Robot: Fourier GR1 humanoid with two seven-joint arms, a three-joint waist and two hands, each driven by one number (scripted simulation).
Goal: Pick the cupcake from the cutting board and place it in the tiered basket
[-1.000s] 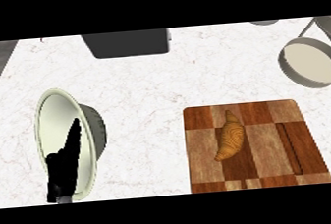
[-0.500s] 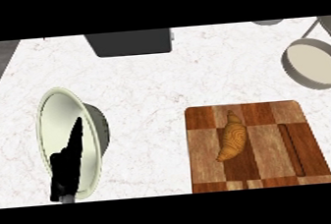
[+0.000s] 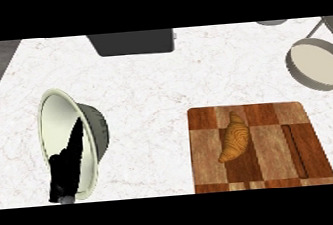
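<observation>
On the wooden checkered cutting board [image 3: 264,149], down at the counter's lower right edge, lies the one item in play, and it is no cupcake: it shows as a golden-brown, curved, croissant-like pastry [image 3: 233,142], tapered at both ends, ridged across its back, lying lengthwise on the board's left half, well apart from the groove near the board's right edge. It sits untouched and nothing is near it. Over at the lower left edge of the white marbled counter [image 3: 160,85], the left hand [image 3: 67,164] shows black over a pale, cream-coloured round bowl [image 3: 73,141], fingers straight and pointing up, resting, holding nothing. The right hand is nowhere to be seen, so the pick has not begun, by my reading. Up in the top right corner stands the grey metal tiered basket [image 3: 317,63], its round cream-floored tier open from above, which suits a drop from overhead. A dark grey box-like object [image 3: 134,41] sits against the top edge, out of the way.
</observation>
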